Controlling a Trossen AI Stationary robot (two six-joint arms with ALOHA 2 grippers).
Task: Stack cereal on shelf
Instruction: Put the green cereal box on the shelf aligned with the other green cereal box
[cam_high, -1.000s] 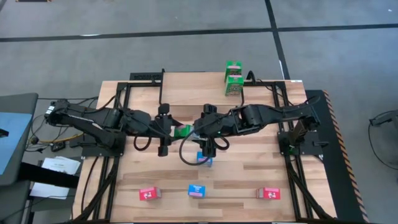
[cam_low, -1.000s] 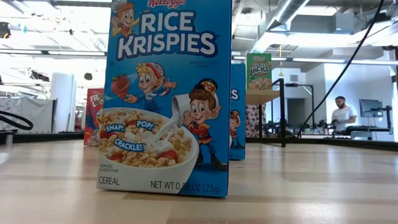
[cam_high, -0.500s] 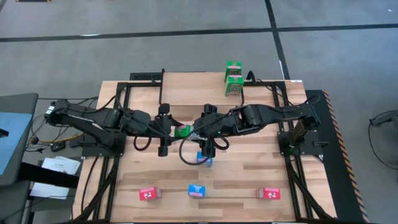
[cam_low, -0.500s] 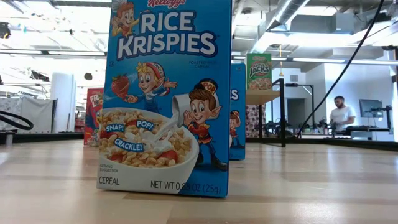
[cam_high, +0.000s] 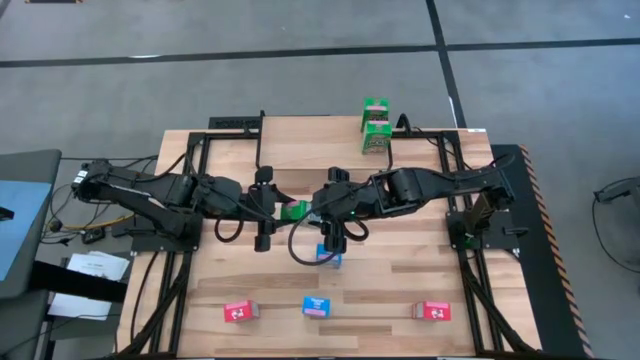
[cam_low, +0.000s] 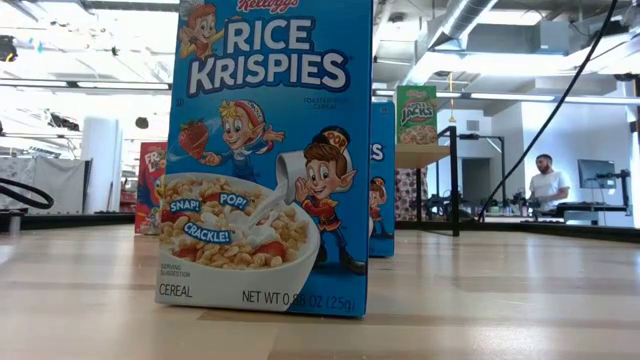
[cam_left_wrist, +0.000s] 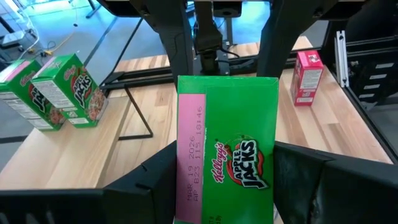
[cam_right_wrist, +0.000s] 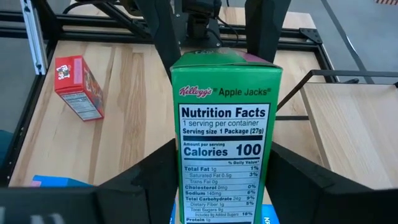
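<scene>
Wooden table from above: both arms meet mid-table over green box (cam_high: 293, 210) | low: blue box (cam_low: 268, 150) upright | left gripper (cam_left_wrist: 227, 180) clamps it | right gripper (cam_right_wrist: 221, 180) straddles it, grasp unclear; light, crushable cardboard, so you hold its flat sides.

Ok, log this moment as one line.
stage: handover mid-table | left gripper: holds green cereal box | right gripper: jaws around same box | shelf: two green boxes

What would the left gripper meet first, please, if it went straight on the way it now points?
Probably the right gripper, facing it just beyond the green box that both seem to hold. The left gripper has little free way.
</scene>
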